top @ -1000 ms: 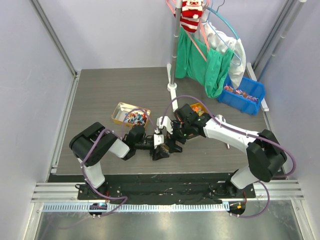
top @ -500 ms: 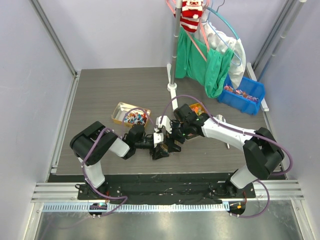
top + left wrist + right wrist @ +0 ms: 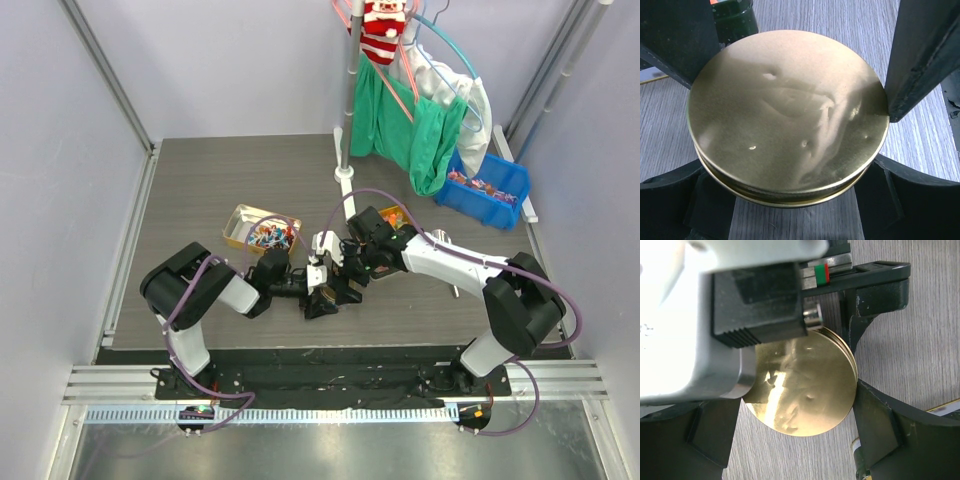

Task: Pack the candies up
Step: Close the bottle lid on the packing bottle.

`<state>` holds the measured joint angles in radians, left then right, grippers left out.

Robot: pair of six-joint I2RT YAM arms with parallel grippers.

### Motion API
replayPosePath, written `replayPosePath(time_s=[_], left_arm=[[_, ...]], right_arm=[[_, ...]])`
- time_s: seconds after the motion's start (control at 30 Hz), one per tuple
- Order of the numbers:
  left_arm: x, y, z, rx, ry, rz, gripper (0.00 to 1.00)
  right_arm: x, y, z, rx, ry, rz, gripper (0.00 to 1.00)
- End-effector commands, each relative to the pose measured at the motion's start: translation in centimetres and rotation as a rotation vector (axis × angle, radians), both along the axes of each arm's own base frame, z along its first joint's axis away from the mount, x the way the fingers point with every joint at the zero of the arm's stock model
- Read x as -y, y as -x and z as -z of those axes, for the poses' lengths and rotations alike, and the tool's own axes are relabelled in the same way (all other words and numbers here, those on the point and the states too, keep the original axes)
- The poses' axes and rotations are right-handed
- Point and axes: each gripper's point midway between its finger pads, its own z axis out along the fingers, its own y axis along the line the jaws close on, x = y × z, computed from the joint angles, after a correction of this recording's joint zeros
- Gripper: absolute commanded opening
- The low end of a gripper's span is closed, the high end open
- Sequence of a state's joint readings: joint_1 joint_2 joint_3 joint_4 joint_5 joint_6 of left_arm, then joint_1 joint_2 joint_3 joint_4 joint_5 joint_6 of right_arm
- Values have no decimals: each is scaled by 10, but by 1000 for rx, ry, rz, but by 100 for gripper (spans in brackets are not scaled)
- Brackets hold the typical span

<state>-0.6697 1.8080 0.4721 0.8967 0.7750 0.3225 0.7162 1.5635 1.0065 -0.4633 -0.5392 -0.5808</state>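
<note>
In a gold tray (image 3: pixel 237 221), candies (image 3: pixel 268 236) small, shiny, red-blue, left gripper (image 3: pixel 800 70) and right gripper (image 3: pixel 797 370) clasping gold tin (image 3: pixel 787 125).

round tin (image 3: pixel 787 115): between left claw (image 3: pixel 316 296), right claw (image 3: pixel 338 284) | candies (image 3: pixel 270 237): in tray (image 3: pixel 237 224), behind-left

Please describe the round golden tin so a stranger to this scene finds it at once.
On the dark wood-grain table, find where the left pincer and the right pincer meet near the front. Both clamp the round brass-coloured metal tin. Unlike the rectangular gold tray of wrapped candies behind it and the blue plastic bin far right, it is round and shows no sweets.
</note>
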Motion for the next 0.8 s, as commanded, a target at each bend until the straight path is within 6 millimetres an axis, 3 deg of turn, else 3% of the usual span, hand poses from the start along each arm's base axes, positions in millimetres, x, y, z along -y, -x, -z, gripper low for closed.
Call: replayPosePath(time_s=[0.0,0.4,0.63,0.77], left_arm=[[0,-16,1,21,-17,-46,50],[0,-17,1,22,-16,-47,50],[0,-17,2,21,-18,-48,50],[-1,-18,2,24,-19,-52,50]], right_arm=[[-6,7,2,-36,-3,-15,84],[-8,2,2,-21,-7,8,99],[-6,1,5,-24,4,13,100],[-8,-1,-4,-5,-11,13,100]])
